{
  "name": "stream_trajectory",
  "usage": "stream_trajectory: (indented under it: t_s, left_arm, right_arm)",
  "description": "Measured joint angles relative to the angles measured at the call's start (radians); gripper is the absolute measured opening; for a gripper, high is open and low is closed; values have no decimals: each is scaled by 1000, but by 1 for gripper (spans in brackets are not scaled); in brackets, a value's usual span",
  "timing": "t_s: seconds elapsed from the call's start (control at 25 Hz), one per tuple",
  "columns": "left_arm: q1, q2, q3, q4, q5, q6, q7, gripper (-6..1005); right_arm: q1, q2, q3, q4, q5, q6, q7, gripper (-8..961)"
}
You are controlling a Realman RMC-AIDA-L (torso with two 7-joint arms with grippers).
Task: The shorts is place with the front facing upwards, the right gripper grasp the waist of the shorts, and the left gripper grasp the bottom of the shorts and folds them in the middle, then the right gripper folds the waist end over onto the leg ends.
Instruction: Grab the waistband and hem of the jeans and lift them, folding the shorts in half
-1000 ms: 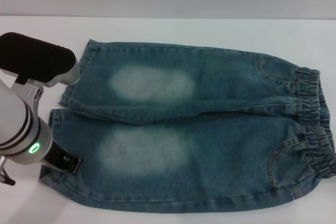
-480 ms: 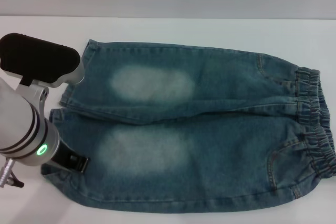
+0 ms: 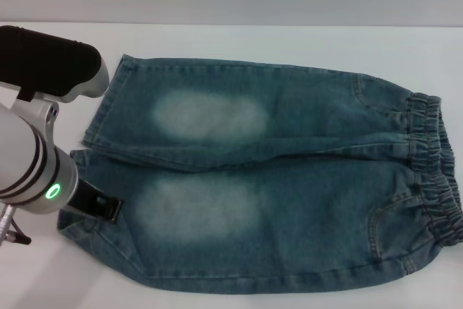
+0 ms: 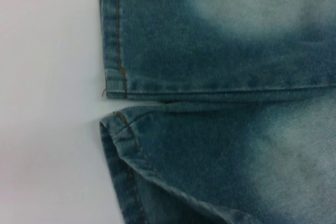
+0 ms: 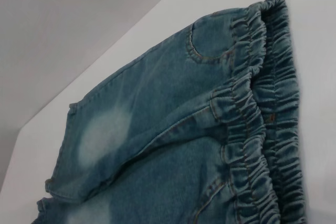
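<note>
The blue denim shorts (image 3: 275,179) lie flat across the white table, front up, with pale patches on both thighs. The gathered waist of the shorts (image 3: 434,171) is at the right; in the right wrist view the waist (image 5: 257,119) shows close up. The bottom of the shorts, two leg hems (image 3: 98,117), the far one straight and the near one bent up, is at the left, and the left wrist view shows both hems (image 4: 113,51) from directly above. My left gripper (image 3: 100,209) sits low over the near leg's hem, most of it hidden behind the silver arm. The right gripper is out of view.
The white table (image 3: 239,41) runs beyond the shorts to a grey wall at the back. The left arm's black housing (image 3: 47,63) hangs over the table left of the far leg hem.
My left gripper has slid a little to the right and farther onto the near leg's hem. The shorts lie as before except at the near leg's hem, which has been lifted and its near edge drawn in.
</note>
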Motion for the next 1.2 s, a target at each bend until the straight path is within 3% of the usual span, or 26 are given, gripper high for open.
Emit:
stream_trajectory:
  t_s: [1.2]
  left_arm:
    - [10, 0, 0, -9, 0, -27, -5, 17]
  right_arm:
    - [37, -7, -17, -106, -39, 115, -17, 543]
